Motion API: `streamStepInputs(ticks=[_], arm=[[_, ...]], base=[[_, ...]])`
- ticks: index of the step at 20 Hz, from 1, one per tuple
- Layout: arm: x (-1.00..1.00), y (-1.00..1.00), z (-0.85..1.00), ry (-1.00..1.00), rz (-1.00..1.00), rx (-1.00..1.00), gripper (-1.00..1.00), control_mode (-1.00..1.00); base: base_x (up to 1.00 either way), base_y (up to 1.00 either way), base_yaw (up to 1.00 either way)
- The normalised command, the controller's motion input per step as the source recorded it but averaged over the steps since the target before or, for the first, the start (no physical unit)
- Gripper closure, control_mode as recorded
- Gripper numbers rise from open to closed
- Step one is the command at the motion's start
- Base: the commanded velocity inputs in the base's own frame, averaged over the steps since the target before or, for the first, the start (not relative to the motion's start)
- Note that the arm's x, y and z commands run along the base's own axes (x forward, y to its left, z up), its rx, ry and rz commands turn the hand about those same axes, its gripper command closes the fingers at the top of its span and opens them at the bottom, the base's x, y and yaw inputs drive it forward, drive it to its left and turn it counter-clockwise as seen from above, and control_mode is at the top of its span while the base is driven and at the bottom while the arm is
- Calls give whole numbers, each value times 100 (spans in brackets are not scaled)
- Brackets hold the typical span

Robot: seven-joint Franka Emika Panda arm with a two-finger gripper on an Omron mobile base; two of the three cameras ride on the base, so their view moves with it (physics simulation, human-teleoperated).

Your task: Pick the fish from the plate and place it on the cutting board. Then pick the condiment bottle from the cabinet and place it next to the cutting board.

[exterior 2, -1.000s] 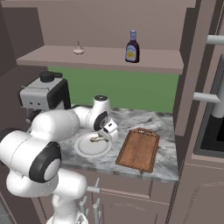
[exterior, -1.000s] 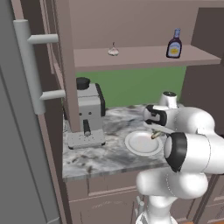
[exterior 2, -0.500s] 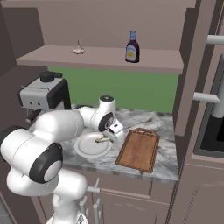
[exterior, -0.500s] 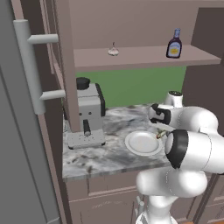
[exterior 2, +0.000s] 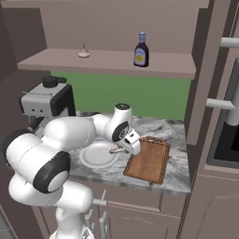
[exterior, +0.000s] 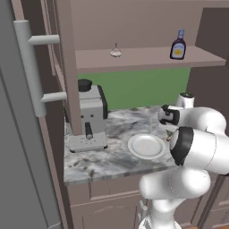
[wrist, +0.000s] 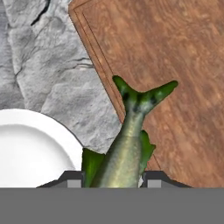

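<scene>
My gripper [exterior 2: 122,149] is shut on the fish [wrist: 127,153], a slender greenish-silver one held a little above the counter. The fish [exterior 2: 115,150] hangs between the white plate [exterior 2: 95,157] and the reddish-brown cutting board [exterior 2: 149,161]. In the hand view its forked tail reaches over the cutting board's [wrist: 175,65] near-left edge, while the plate [wrist: 30,148] lies bare at lower left. The fingertips of the gripper [wrist: 111,177] flank the fish's body. The condiment bottle [exterior 2: 141,50], dark with a blue cap, stands upright on the cabinet [exterior 2: 107,61] shelf above. The left base view also shows the bottle [exterior: 178,46] and the plate [exterior: 145,146].
A grey coffee machine [exterior: 89,117] stands on the marble counter [exterior: 103,159] left of the plate. A small pale garlic-shaped thing [exterior: 116,52] sits on the shelf. A grey door with a bar handle [exterior: 36,67] fills the left; tall panels with handles [exterior 2: 228,74] rise at right.
The gripper has carried the fish to the right, from over the plate to the cutting board's left edge. The plate now lies bare.
</scene>
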Motion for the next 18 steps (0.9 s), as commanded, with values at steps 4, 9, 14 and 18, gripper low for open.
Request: streamStepInputs(ticks=[4, 9, 14, 18], arm=[[0, -38, 0, 0, 0, 0, 100, -100], [0, -40, 0, 0, 0, 0, 100, -100], [0, -38, 0, 0, 0, 0, 100, -100], [0, -33, 0, 0, 0, 0, 100, -100]], base=[[0, 0, 0], [0, 0, 0], [0, 0, 0], [0, 0, 0]])
